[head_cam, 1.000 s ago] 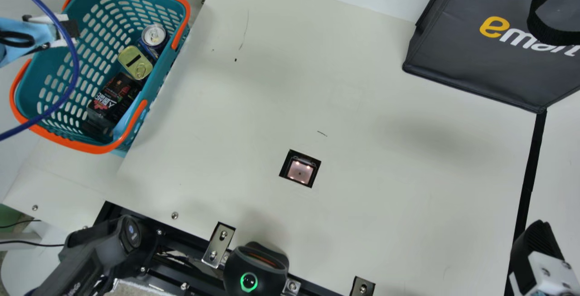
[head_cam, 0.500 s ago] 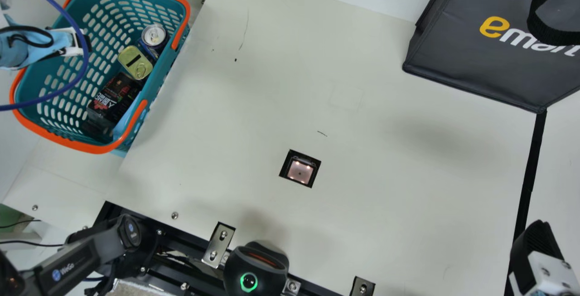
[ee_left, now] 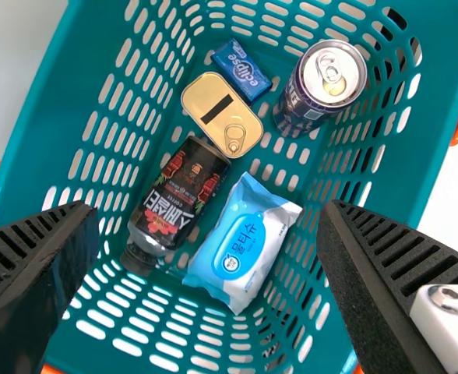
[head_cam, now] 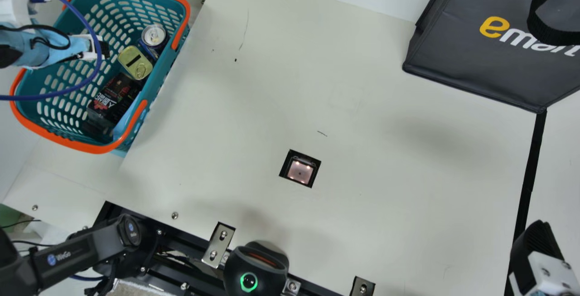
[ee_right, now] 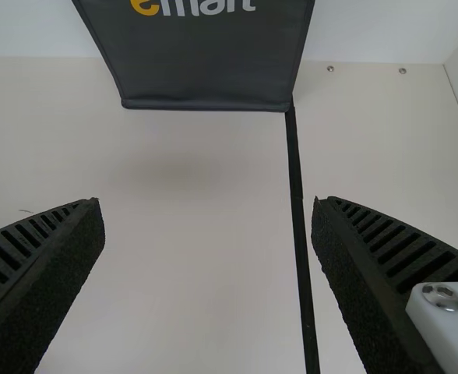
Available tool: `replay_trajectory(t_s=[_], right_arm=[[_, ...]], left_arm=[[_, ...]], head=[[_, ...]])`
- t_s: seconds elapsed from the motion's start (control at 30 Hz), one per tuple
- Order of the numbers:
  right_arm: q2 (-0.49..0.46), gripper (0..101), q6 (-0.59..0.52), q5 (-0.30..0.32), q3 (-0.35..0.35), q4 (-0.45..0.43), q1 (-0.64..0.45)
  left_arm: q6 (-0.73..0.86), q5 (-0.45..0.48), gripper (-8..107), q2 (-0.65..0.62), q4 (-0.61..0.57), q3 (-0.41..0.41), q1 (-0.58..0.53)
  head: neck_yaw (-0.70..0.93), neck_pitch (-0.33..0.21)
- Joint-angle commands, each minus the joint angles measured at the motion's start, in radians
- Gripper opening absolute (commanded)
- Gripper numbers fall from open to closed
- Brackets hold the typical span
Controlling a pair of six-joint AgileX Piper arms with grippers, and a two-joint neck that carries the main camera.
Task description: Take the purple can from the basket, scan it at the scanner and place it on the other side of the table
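Change, left side first: my left gripper point(head_cam: 105, 50) has advanced over the basket point(head_cam: 93, 148), from near its far-left rim toward the middle, and the blue cable point(head_cam: 45, 95) on that arm has swung along with it. Meaning: approach phase, I judge; the pick has not begun.

Left fingers: 2, spread wide, released, nothing between them. The left wrist view looks down into the basket. Contents there: dark bottle point(ee_left: 184, 183), gold tin point(ee_left: 223, 115), small blue packet point(ee_left: 242, 72), white-and-blue pouch point(ee_left: 241, 241), and the target, the purple can point(ee_left: 320, 89), in a corner close by the basket wall, pull-tab end up. The can lies off to the side of my grip line, so I estimate a further shift toward it, then a descent. Risk: 1 finger could catch the wall or nudge the tin.

Centre: the scanner point(head_cam: 300, 172) is lit in the table point(head_cam: 385, 187); scan and placement remain.

Right: my right gripper point(ee_right: 206, 202) is above the table's near right edge, 2 fingers parted, holding nothing.

Versus the frame 1.0 s earlier: left arm displaced; basket, contents, right arm and dark bag point(head_cam: 489, 51) unchanged.
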Motion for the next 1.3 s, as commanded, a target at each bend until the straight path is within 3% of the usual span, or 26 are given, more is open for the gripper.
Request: replay_trajectory(t_s=[0.0,0.4,0.7,1.27], right_arm=[[0.0,95,0.0,0.0,0.0,0.0,0.0],[0.0,95,0.0,0.0,0.0,0.0,0.0],[0.0,95,0.0,0.0,0.0,0.0,0.0],[0.0,95,0.0,0.0,0.0,0.0,0.0]], left_arm=[[0.009,-0.019,90,0.012,-0.003,0.006,-0.006],[0.047,-0.191,90,0.113,-0.064,0.037,-0.072],[0.265,-0.3,90,0.216,-0.25,0.048,-0.077],[0.878,-0.228,90,0.388,-0.611,0.02,-0.002]], head=[[0.002,-0.029],[0.002,-0.029],[0.002,-0.029],[0.002,-0.029]])
